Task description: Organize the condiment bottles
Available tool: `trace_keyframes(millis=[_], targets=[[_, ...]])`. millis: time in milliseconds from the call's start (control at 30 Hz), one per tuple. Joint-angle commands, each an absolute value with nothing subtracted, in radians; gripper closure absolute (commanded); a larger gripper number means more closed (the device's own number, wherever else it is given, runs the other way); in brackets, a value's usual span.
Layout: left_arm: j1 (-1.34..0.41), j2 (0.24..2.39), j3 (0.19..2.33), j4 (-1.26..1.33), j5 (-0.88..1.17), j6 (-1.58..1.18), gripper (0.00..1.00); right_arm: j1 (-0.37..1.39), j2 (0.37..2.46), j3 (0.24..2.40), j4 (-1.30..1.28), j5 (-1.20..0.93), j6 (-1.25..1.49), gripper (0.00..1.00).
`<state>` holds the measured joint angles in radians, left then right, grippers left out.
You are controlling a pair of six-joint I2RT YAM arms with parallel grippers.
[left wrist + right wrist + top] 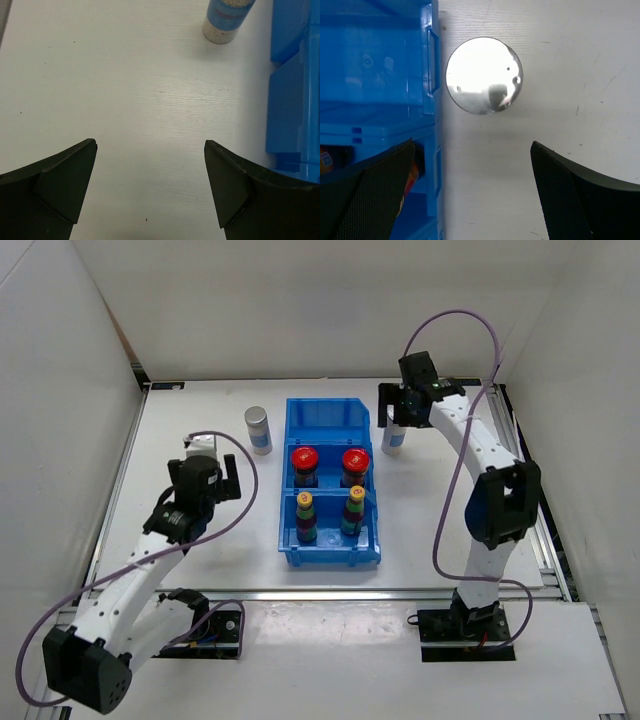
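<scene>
My right pincer [472, 147] hung wide open above the right silver bottle [484, 75], which stood on the bench [580, 60] just beside the bin [432, 60] wall. That closeness worried me. On the way down the finger on the bin side could catch the wall, or the pincer, sitting off-centre from the cap, could nudge the bottle over. My left pincer [150, 145] was wide and empty too, with the left silver bottle [227, 20] upright ahead of it, left of the bin. The red jars [304, 462] and the yellow-capped pair [306, 515] already sat in their compartments; I judged that the silver two belonged in the far one.
</scene>
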<state>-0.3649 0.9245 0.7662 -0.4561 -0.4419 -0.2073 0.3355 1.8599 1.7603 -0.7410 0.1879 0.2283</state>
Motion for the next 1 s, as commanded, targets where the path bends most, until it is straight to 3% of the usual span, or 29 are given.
trace_keyframes(millis=[0, 267, 567, 867, 900, 967], targets=[[-0.376, 0.850, 0.741, -0.325, -0.500, -0.229, 0.01, 0.336, 1.902, 1.841, -0.716, 0.152, 0.216, 0.00], [-0.396, 0.890, 0.724, -0.235, -0.502, -0.153, 0.01, 0.318, 2.081, 1.986, -0.729, 0.173, 0.209, 0.00], [-0.396, 0.900, 0.724, -0.225, -0.502, -0.153, 0.01, 0.308, 2.170, 2.005, -0.729, 0.175, 0.218, 0.01], [-0.396, 0.911, 0.724, -0.225, -0.502, -0.153, 0.01, 0.299, 2.102, 1.927, -0.651, 0.242, 0.207, 0.35], [-0.396, 0.911, 0.724, -0.225, -0.502, -0.153, 0.01, 0.299, 2.077, 1.916, -0.640, 0.242, 0.207, 0.46], [-0.396, 0.911, 0.724, -0.225, -0.502, -0.153, 0.01, 0.299, 2.056, 1.905, -0.630, 0.259, 0.207, 0.56]])
